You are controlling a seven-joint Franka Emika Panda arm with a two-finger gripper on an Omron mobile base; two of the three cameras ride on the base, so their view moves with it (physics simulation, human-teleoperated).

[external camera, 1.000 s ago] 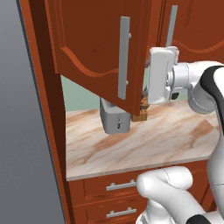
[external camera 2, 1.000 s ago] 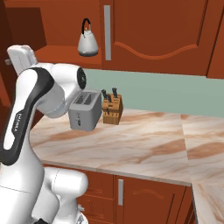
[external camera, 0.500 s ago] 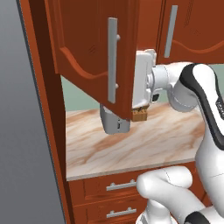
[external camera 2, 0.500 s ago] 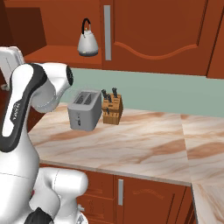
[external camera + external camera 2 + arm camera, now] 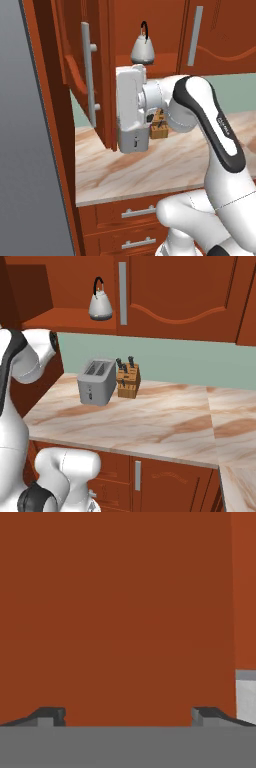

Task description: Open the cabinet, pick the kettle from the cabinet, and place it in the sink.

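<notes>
— Judging by how the left door (image 5: 87, 75) of the cabinet (image 5: 175, 296) stands swung out toward the camera, edge-on with its grey bar handle (image 5: 90, 75) facing the room, is the opening step about finished?

— It looks so. The shelf is exposed, and the kettle (image 5: 142, 47) sits on it near the front edge, upright, black handle arched over the top. From the other side the kettle (image 5: 100, 303) stands just left of the closed door's vertical handle (image 5: 122, 293).

— And the gripper (image 5: 127, 714)?

— Its two dark tips are spread wide, with nothing between them; the hand camera faces flat reddish-brown wood, close up. The white hand sits beside the inner face of the open door, above the shelf level. It holds nothing.

— So what does the next move call for?

— Probably backing the hand off the door and turning it toward the kettle. The kettle's bell body is wide and smooth; the thin handle or the narrower top seems the likelier grasp. The door must not be bumped shut on the way.

— The toaster (image 5: 96, 382) and the knife block (image 5: 128, 381)?

— Both are on the countertop (image 5: 165, 423) below the shelf, apart from the arm's likely path. The sink cannot be seen from these angles.
</notes>
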